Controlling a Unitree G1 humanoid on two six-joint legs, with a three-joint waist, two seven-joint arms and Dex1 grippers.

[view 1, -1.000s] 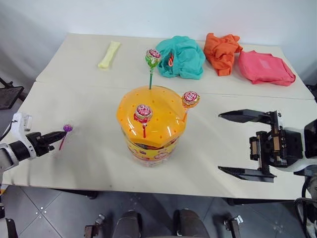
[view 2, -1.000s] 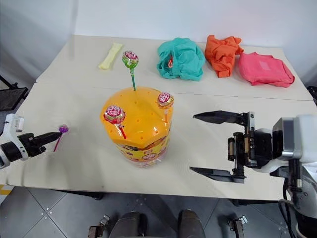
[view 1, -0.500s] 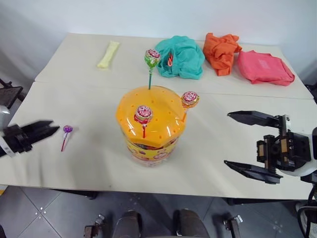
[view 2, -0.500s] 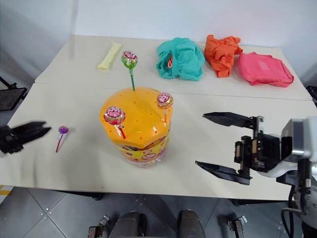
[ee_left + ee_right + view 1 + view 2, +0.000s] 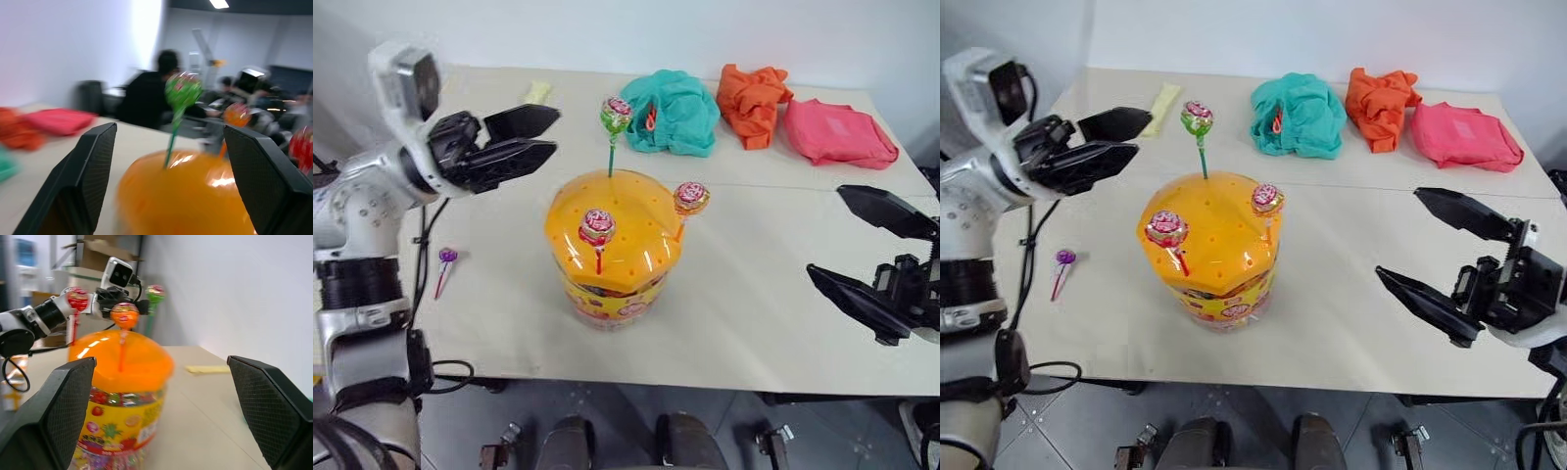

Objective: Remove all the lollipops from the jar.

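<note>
The jar (image 5: pixel 612 250) stands mid-table (image 5: pixel 773 294). Three lollipops stand upright in its lid – green (image 5: pixel 615 115) at the back, pink (image 5: pixel 597 225) in front, orange (image 5: pixel 690 198) on the right. The purple lollipop (image 5: pixel 445 258) lies on the table to the jar's left. The left gripper (image 5: pixel 540 140) is raised beside the green one, jaws parted, empty. The right gripper (image 5: pixel 852 240) – jaws wide, empty – is well right of the jar.
</note>
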